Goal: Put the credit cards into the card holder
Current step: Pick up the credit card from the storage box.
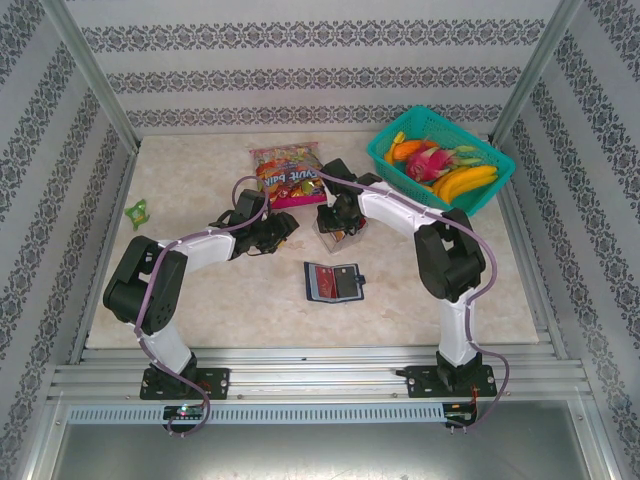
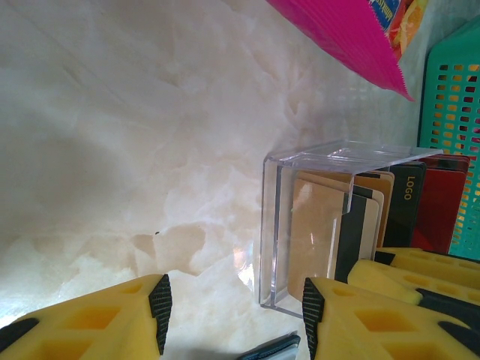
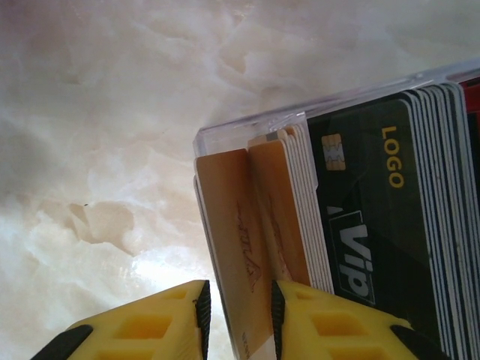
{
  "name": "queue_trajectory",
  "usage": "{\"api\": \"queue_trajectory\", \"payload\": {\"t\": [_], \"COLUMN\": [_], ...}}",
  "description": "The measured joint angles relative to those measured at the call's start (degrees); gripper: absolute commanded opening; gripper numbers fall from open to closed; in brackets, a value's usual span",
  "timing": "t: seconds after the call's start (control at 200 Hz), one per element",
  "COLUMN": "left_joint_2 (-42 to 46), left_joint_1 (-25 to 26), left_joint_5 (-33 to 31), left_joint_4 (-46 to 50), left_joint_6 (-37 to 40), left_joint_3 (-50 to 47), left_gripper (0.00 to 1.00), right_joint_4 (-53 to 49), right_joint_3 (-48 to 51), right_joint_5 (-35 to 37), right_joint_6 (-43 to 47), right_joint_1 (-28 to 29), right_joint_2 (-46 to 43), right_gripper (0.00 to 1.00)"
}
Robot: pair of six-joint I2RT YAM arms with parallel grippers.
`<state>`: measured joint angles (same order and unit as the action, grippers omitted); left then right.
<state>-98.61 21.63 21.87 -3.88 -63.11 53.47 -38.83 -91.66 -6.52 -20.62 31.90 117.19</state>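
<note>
High rear overview of the table [image 1: 200, 300]; both wrist views close, seemingly sharing the clear box [image 2: 274, 225].

Taking the card holder [image 1: 333, 282] as my mark, I see the box [image 2: 274, 225] standing just behind it on the table [image 1: 200, 290], the credit cards [image 3: 360, 225] upright inside. The snack bag [image 1: 288, 172] lies farther behind it and slightly left, the basket [image 1: 497, 188] with fruit [image 1: 470, 182] in it behind and well right, and a small object [image 1: 137, 211] well off to its left.
</note>
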Motion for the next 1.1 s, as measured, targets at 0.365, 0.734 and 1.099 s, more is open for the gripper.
{"api": "queue_trajectory", "payload": {"t": [0.365, 0.734, 1.099], "left_joint_2": [0.00, 0.00, 0.00], "left_joint_1": [0.00, 0.00, 0.00], "left_joint_5": [0.15, 0.17, 0.17], "left_joint_4": [0.00, -0.02, 0.00], "left_joint_6": [0.00, 0.00, 0.00], "left_joint_3": [0.00, 0.00, 0.00], "left_gripper": [0.52, 0.52, 0.52], "right_joint_4": [-0.48, -0.39, -0.17], "right_joint_3": [-1.51, -1.29, -0.81], "right_joint_5": [0.87, -1.73, -2.12], "right_joint_6": [0.22, -0.02, -0.31], "right_joint_1": [0.98, 0.44, 0.42], "right_joint_2": [1.49, -0.04, -0.20], "right_gripper": [0.26, 0.26, 0.19]}}
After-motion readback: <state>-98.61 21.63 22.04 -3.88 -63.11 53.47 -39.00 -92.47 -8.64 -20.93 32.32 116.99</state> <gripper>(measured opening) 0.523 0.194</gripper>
